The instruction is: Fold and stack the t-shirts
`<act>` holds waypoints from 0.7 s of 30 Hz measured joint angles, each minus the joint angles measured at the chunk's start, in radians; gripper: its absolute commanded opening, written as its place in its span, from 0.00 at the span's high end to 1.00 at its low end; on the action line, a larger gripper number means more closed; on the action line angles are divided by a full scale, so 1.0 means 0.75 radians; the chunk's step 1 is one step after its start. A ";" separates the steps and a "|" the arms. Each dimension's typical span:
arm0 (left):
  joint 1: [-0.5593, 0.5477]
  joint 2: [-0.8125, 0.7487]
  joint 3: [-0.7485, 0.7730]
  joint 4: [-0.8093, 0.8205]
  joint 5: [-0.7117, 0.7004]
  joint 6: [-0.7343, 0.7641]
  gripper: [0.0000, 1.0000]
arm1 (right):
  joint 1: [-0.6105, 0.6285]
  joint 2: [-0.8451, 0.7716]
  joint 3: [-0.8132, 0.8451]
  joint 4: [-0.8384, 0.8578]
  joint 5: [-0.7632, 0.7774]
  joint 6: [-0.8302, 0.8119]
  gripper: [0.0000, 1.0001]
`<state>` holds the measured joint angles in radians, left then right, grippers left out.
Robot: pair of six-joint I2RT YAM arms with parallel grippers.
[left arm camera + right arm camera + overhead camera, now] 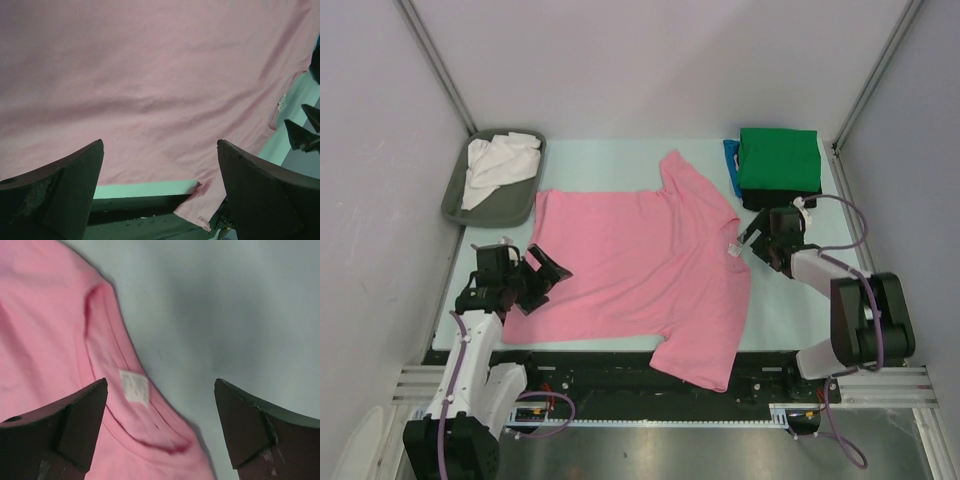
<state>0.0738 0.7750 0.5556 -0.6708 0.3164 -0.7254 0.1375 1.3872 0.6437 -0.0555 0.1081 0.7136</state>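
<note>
Pink shirt is spread flat on the surface, with 1 sleeve hung over the near edge. Left jaws are held wide at its hem and right jaws wide at its collar label; nothing is gripped. Green shirt is stacked folded far right. White shirt is crumpled in the tray.

Five t-shirts, one tray, two tools.

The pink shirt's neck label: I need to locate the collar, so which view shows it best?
Right wrist: the label sits large inside the collar. Top external shows a white speck; left wrist, a tiny blur at the far edge.
</note>
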 measured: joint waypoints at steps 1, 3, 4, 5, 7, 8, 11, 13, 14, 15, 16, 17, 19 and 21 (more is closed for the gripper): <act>0.000 0.009 0.002 0.003 0.000 0.000 0.00 | -0.012 0.067 0.031 0.054 -0.025 -0.001 0.09; 0.000 0.027 0.009 0.005 0.000 0.001 0.00 | -0.024 0.193 0.105 0.164 -0.065 -0.004 0.09; 0.000 0.038 0.013 0.006 0.000 0.002 0.00 | -0.027 0.240 0.140 0.214 -0.083 -0.006 0.09; 0.000 0.046 0.015 0.008 0.000 0.003 0.00 | -0.030 0.272 0.164 0.254 -0.099 -0.009 0.09; 0.000 0.064 0.023 0.012 0.000 0.007 0.00 | -0.033 0.340 0.215 0.354 -0.135 -0.012 0.09; 0.000 0.072 0.027 0.014 0.000 0.012 0.00 | -0.034 0.365 0.234 0.384 -0.146 -0.012 0.10; 0.000 0.095 0.037 0.021 0.000 0.015 0.00 | -0.040 0.457 0.313 0.461 -0.190 -0.015 0.11; 0.000 0.111 0.041 0.026 0.001 0.017 0.00 | -0.041 0.512 0.355 0.493 -0.210 -0.015 0.12; 0.000 0.120 0.042 0.030 0.001 0.023 0.00 | -0.041 0.536 0.371 0.507 -0.219 -0.016 0.12; 0.000 0.126 0.044 0.033 0.001 0.025 0.00 | -0.041 0.564 0.386 0.515 -0.229 -0.019 0.13; 0.000 0.134 0.045 0.036 0.001 0.025 0.00 | -0.041 0.592 0.396 0.522 -0.240 -0.023 0.15; 0.000 0.141 0.047 0.042 0.001 0.026 0.00 | -0.041 0.600 0.397 0.523 -0.242 -0.023 0.15; 0.000 0.155 0.048 0.054 0.001 0.028 0.00 | -0.041 0.635 0.402 0.527 -0.257 -0.034 0.17; 0.000 0.168 0.048 0.064 0.001 0.032 0.00 | -0.041 0.660 0.419 0.549 -0.273 -0.045 0.19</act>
<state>0.0738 0.9009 0.5915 -0.6228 0.3172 -0.7017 0.1070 1.8824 0.9577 0.3565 -0.0967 0.6800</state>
